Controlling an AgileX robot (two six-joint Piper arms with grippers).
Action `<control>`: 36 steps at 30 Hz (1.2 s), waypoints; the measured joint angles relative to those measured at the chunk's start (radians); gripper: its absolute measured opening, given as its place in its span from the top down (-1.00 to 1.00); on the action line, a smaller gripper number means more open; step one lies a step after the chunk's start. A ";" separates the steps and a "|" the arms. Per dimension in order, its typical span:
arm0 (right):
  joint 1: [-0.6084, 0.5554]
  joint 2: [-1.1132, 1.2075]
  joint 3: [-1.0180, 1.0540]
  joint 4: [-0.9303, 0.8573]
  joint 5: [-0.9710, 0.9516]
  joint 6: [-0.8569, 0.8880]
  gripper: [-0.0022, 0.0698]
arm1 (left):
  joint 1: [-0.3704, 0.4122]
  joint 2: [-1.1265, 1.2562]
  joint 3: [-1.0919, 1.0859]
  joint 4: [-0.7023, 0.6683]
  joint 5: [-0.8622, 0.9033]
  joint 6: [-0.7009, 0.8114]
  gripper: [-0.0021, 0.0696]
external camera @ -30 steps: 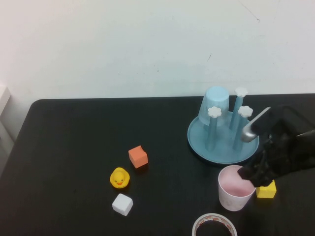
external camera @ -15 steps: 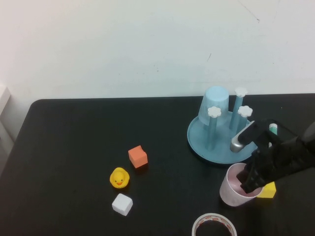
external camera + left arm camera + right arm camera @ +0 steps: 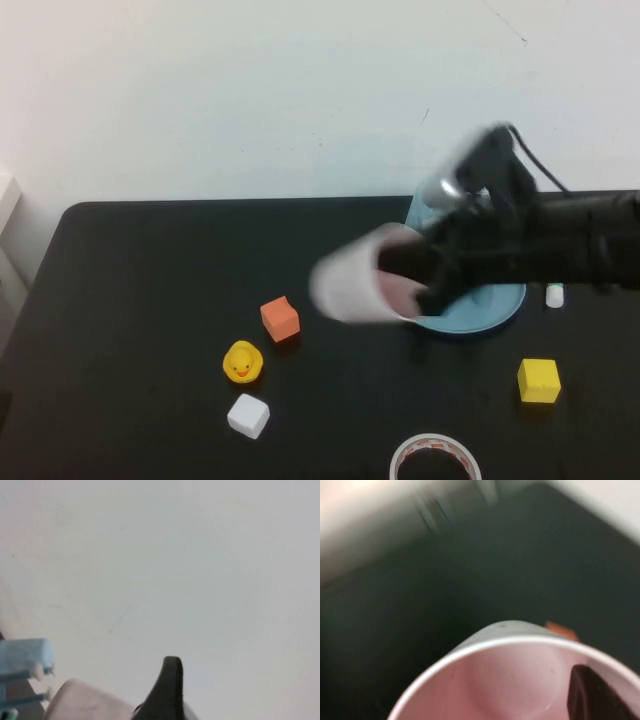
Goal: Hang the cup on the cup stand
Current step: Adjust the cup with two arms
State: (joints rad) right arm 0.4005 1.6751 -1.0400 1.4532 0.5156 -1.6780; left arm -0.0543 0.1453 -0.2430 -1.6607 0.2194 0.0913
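Taking the black table [image 3: 150,260] as a clock face with twelve at the wall, the nearest thing to me was a roll of tape [image 3: 435,458], cut off by the front edge at about five o'clock. A white cube [image 3: 248,415] lay at seven, and just beyond it sat a yellow rubber duck [image 3: 242,362], with an orange cube [image 3: 281,319] a little farther back. Over at four o'clock a yellow block [image 3: 539,380] stood alone. Farther in, the right arm reached across from three o'clock. The right gripper [image 3: 425,285] was clamped on the rim of the cup [image 3: 360,278], with one dark finger [image 3: 592,697] inside the mouth against the pink wall. The cup was off the table and tipped on its side, its base pointing toward nine o'clock and its mouth toward the arm. It hung at the nine o'clock side of the cup stand [image 3: 500,300], its mouth end overlapping the stand's rim. The stand sat at two o'clock and was mostly hidden behind the arm, so I could not make out its pegs. A small white piece [image 3: 554,295] lay on the table just beside it, on its three o'clock side. Behind the arm a light blue cup [image 3: 418,208] showed only partly. The left gripper [image 3: 169,690] did not appear from above; its own camera faced the pale wall [image 3: 250,90], and I could not tell whether it was open or closed.
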 joint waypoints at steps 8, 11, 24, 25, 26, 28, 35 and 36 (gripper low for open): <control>0.252 -0.045 -0.096 0.229 0.147 -0.364 0.80 | 0.000 0.000 0.000 -0.046 0.113 -0.039 -0.99; 0.326 -0.045 -0.145 0.229 0.140 -0.414 0.81 | 0.000 0.000 0.000 -0.046 0.145 -0.051 -0.99; 0.503 -0.045 -0.262 0.232 0.126 -0.464 0.82 | 0.000 0.000 0.000 -0.046 0.169 -0.158 -0.98; 0.514 -0.043 -0.262 0.232 0.123 -0.475 0.82 | 0.000 0.000 0.000 -0.048 0.169 -0.161 -0.98; 0.523 -0.038 -0.262 0.232 0.122 -0.495 0.82 | 0.000 0.000 0.000 -0.048 0.169 -0.161 -0.98; 0.543 -0.028 -0.262 0.232 0.127 -0.528 0.82 | 0.000 0.000 0.000 -0.048 0.171 -0.157 -0.95; 0.572 -0.006 -0.268 0.235 0.152 -0.590 0.83 | 0.000 0.000 0.000 -0.046 0.169 -0.117 -0.63; 0.572 -0.006 -0.268 0.235 0.152 -0.593 0.83 | 0.000 0.000 0.000 -0.046 0.169 -0.110 -0.63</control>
State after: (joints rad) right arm 0.9726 1.6693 -1.3078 1.6881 0.6678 -2.2707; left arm -0.0543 0.1453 -0.2430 -1.7067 0.3888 -0.0184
